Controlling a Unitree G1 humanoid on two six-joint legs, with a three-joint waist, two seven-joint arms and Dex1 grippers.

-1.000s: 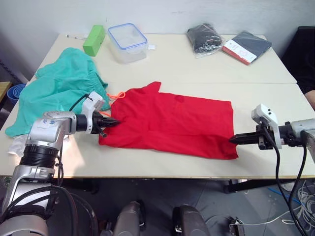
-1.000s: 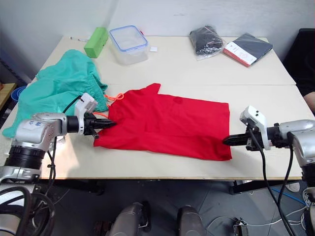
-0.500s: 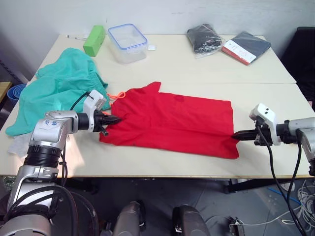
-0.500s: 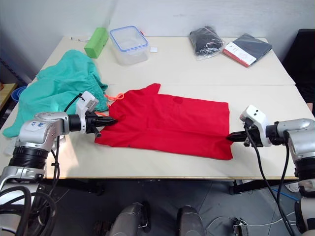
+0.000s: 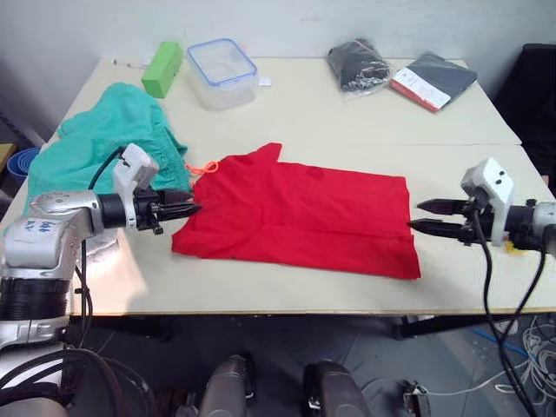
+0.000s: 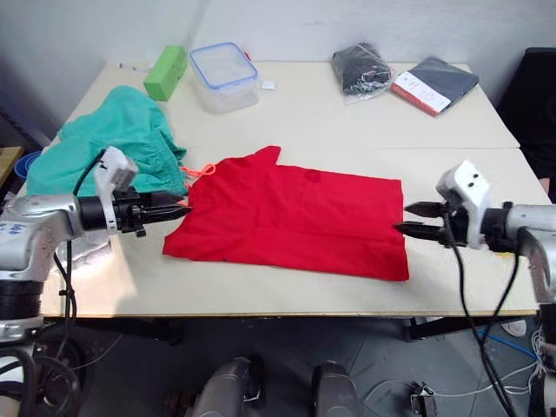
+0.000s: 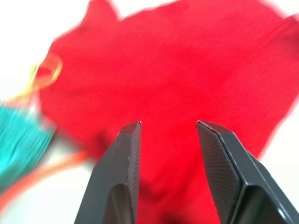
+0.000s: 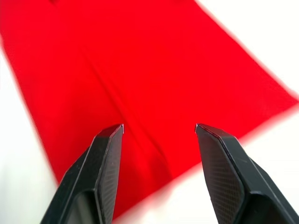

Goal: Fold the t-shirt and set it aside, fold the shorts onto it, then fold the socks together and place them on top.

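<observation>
Both pincers (image 5: 185,208) (image 5: 415,216) backed off, apart; t-shirt (image 5: 300,217) lies lengthwise left-right.

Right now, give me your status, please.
Left pincer open, right pincer open, at opposite ends of t-shirt. T-shirt flat on table. Shorts bunched beside it. Nothing in the way.

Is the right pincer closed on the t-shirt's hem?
No: the right pincer is open, its fingers apart above the t-shirt, gripping nothing.
</observation>
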